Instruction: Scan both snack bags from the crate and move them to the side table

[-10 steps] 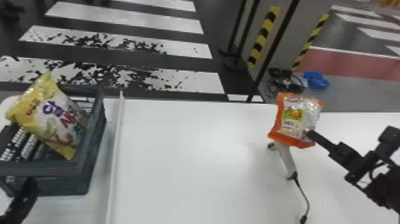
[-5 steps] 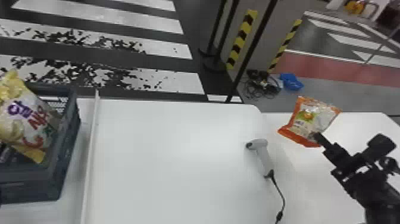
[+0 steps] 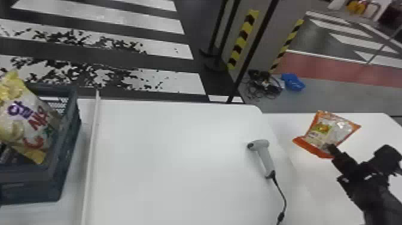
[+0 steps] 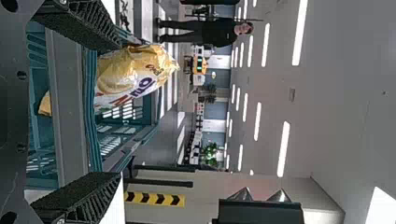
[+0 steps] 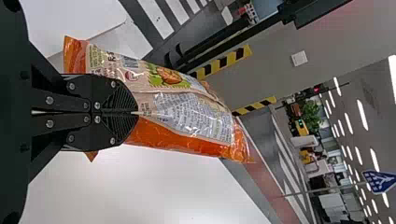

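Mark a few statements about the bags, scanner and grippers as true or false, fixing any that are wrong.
1. The right gripper holds the orange bag. True.
2. The yellow bag is in the crate. True.
3. The scanner is inside the crate. False: it lies on the white table.
4. The left gripper is closed. False: its fingers are spread apart.
5. A cable runs from the scanner's handle. True.
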`<action>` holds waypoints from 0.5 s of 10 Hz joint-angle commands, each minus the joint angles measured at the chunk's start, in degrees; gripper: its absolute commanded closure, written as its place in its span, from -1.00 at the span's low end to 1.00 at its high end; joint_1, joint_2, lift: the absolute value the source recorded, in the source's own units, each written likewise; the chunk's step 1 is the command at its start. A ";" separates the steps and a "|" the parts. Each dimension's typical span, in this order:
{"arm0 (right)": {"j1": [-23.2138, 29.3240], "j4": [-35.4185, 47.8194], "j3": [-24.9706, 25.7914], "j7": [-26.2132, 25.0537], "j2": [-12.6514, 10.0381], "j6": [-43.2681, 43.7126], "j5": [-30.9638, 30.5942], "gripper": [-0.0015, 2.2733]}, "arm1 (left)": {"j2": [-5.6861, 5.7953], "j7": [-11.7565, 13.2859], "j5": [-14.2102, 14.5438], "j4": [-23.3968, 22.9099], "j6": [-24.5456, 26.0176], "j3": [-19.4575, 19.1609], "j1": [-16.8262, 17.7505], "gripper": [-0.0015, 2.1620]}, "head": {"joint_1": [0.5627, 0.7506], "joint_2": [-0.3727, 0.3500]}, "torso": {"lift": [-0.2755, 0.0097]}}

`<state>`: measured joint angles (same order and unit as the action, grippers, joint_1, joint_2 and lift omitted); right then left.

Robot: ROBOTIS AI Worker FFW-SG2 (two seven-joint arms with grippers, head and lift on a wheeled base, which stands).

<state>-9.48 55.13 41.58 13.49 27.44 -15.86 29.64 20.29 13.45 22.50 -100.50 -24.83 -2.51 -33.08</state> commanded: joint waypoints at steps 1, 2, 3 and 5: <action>-1.07 -3.54 -1.59 -2.42 0.77 1.30 -2.04 0.97 | 0.10 0.00 0.00 0.30 -0.16 0.05 0.12 -0.97 | 0.41 -0.94 | 0.24; -1.07 -4.33 -2.47 -4.09 0.60 1.30 -2.65 0.97 | 0.19 0.00 0.18 0.39 -0.34 0.05 0.21 -0.97 | 0.41 -0.94 | 0.24; -1.07 -5.12 -2.91 -5.23 0.42 1.30 -2.92 0.97 | 0.28 0.09 0.27 0.65 -0.52 0.14 0.21 -0.97 | 0.41 -0.94 | 0.24; -1.07 -5.38 -3.35 -6.63 -0.19 1.30 -3.97 0.77 | 0.45 0.26 0.44 0.83 -1.04 0.14 0.21 -0.97 | 0.41 -0.94 | 0.24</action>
<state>-10.54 49.78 38.35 6.85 27.40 -14.55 25.94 20.71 13.70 22.92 -99.70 -25.83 -2.38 -32.87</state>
